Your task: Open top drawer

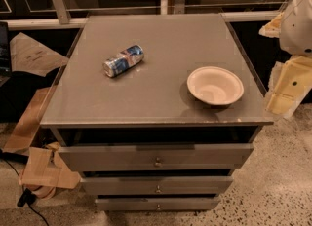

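Note:
The top drawer [117, 157] is the widest grey front, just under the grey cabinet top [146, 88]. Its small round metal knob [158, 162] sits at its centre. A dark gap shows between the drawer front and the cabinet top. Two narrower grey drawer fronts [122, 185] lie below it, each with a like knob. My gripper [287, 86], pale yellow below a white arm part, hangs at the right edge of the view, beside the cabinet's right side and well away from the knob.
A blue and silver can [123, 60] lies on its side on the cabinet top at the left. A white paper bowl [215, 85] stands at the right. Cardboard pieces [39, 166] and a black cable [24, 198] lie on the floor at the left.

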Robot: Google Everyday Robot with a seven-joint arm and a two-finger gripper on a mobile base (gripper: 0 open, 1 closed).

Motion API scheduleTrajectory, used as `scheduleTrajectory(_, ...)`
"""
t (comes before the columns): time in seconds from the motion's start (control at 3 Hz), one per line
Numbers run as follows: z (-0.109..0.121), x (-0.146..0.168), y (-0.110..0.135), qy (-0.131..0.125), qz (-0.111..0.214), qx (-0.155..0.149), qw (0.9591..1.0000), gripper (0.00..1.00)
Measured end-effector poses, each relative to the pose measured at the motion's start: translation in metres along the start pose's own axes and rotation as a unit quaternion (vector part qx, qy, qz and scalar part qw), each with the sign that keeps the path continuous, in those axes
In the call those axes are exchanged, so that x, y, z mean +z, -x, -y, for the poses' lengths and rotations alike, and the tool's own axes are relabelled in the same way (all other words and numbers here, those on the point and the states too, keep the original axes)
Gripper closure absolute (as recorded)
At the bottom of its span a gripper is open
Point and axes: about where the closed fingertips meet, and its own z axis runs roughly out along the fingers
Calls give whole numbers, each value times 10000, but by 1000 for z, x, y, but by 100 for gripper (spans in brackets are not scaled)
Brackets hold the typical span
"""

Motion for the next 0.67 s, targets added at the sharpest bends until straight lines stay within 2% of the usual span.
scheduleTrajectory(0.33, -1, 0, 1, 5, 35, -8, 10000, 0)
scheduleTrajectory(0.67, -13, -1, 7, 65, 410, -90, 9991, 0)
